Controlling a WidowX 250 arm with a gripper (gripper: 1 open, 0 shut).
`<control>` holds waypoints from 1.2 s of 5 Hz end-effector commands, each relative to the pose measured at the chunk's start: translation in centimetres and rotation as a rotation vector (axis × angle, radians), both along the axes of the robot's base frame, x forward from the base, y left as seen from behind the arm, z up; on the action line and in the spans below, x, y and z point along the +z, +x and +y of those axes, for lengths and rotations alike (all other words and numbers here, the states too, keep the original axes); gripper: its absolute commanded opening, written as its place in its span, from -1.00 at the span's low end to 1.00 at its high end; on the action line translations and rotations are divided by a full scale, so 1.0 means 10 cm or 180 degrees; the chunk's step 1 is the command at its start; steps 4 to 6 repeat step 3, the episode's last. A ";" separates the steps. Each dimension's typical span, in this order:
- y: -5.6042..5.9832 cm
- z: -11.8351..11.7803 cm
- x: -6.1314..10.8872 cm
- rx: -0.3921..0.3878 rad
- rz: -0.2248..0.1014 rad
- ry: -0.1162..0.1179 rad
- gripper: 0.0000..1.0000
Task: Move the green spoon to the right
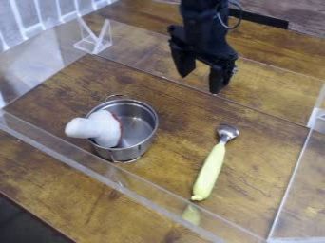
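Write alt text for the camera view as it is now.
A black robot gripper hangs beyond a yellow-green-handled spoon lying on a wooden table. Left of the spoon in the picture, a steel pot holds a white rounded object.

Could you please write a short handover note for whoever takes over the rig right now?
Gripper: above the far part of the table, touching neither spoon nor pot; it is open.
Yellow-green spoon: flat on the table, metal bowl end toward the gripper, right of the steel pot in the picture.
Done: no grasp yet.
Left: grasp the spoon, move it right, release.
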State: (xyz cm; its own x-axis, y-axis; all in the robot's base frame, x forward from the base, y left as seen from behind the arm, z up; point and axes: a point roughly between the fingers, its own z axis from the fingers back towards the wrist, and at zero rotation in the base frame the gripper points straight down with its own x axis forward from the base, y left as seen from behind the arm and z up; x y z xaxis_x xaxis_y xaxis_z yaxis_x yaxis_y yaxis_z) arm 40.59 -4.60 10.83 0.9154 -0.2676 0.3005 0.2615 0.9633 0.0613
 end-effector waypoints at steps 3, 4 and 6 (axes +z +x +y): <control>0.02 0.11 0.36 0.0256 -0.0248 -0.0096 1.00; 0.02 0.11 0.36 0.0256 -0.0248 -0.0096 1.00; 0.02 0.11 0.36 0.0256 -0.0248 -0.0096 1.00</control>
